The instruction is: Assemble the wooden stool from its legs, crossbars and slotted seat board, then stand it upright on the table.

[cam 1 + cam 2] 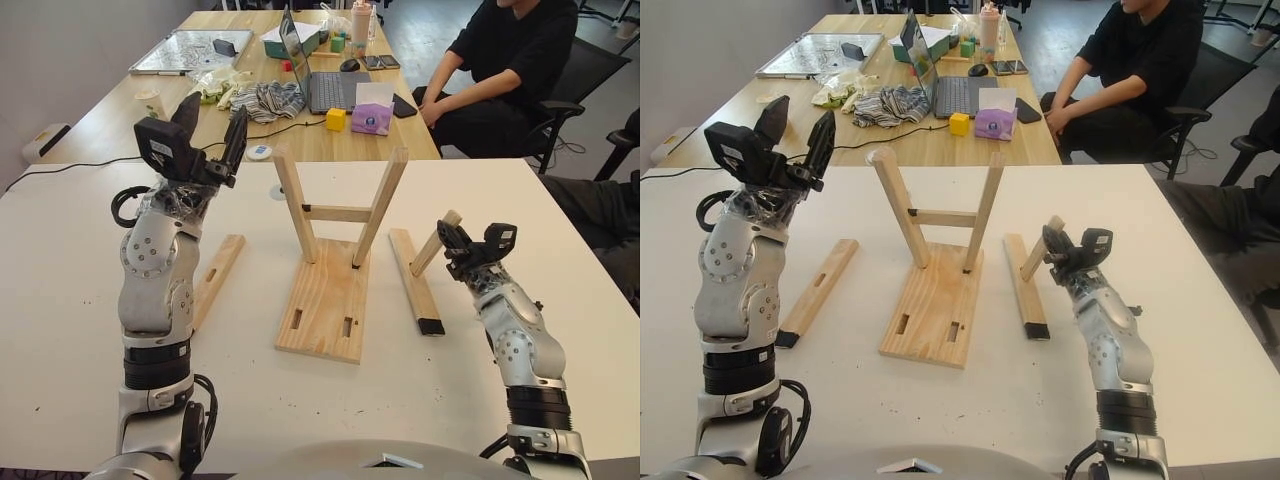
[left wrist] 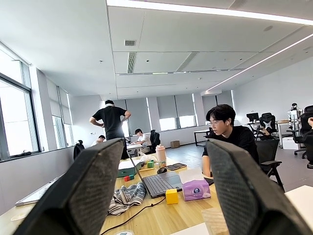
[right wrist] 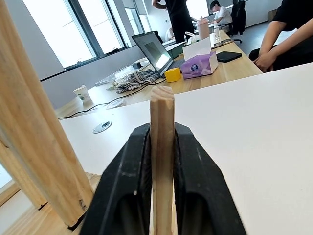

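The slotted seat board (image 1: 325, 300) lies flat in the middle of the white table (image 1: 560, 230). Two upright legs (image 1: 296, 205) stand tilted in its far slots, joined by a crossbar (image 1: 338, 213). One loose leg (image 1: 217, 275) lies on the table to the board's left and a second loose leg (image 1: 415, 282) to its right. The left fingers (image 1: 237, 135) are raised above the table, spread wide and empty. The right fingers (image 3: 134, 181) are clamped on a short wooden bar (image 3: 162, 127), which slants over the second loose leg.
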